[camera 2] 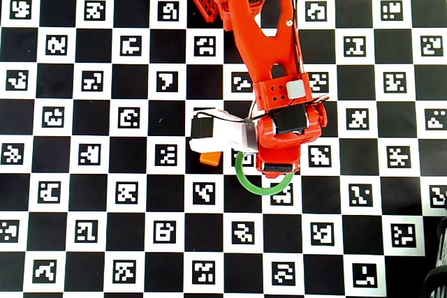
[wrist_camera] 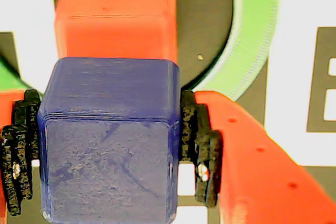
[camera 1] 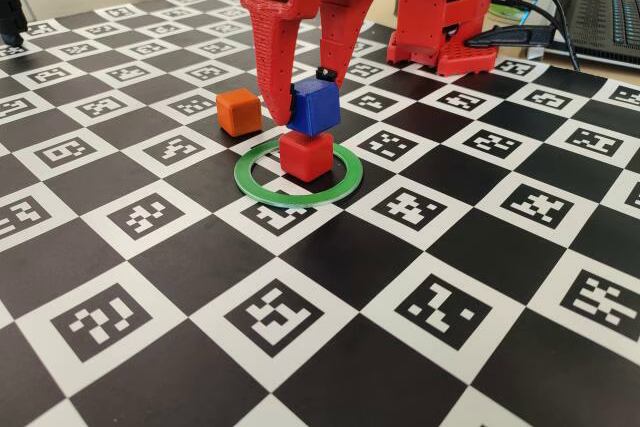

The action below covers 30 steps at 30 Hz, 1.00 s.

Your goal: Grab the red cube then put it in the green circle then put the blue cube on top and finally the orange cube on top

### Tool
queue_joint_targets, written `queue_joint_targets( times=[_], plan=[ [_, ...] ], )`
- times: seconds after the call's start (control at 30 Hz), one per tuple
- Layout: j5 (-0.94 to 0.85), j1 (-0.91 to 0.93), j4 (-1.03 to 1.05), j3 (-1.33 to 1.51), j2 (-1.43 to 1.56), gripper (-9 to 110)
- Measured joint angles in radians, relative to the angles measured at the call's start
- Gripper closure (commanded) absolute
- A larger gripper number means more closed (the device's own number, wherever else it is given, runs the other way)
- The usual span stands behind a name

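Three cubes showing in the fixed view: orange cube (camera 1: 239,111) sitting on the bench at left, then the blue cube (camera 1: 315,107), jaws clenching it, resting atop the red cube (camera 1: 305,155) inside the green circle (camera 1: 262,191)

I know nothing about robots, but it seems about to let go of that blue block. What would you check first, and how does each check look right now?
1. The red cube lies inside the green circle: ok.
2. The gripper is shut on the blue cube, pads on both sides in the wrist view: ok.
3. Blue cube rests on the red one: looks touching in the fixed view, ok.
4. Blue cube squarely centred on red: not ok, it looks slightly turned and offset.
5. The orange cube is clear of the stack: ok, it stands apart outside the ring.
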Motion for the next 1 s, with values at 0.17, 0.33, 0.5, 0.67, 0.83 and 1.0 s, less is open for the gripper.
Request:
queue_joint_targets(
  times=[0.17,0.33,0.5,0.67,0.83,1.0],
  plan=[
    [-0.009,0.003,-0.014,0.003,-0.020,92],
    [-0.011,0.011,-0.014,0.003,-0.020,92],
    [-0.020,0.017,-0.014,0.003,-0.020,92],
    [-0.021,0.018,-0.014,0.011,-0.020,68],
    [-0.046,0.018,-0.014,0.015,-0.020,68],
    [-0.029,0.023,-0.014,0.015,-0.020,68]
  ],
)
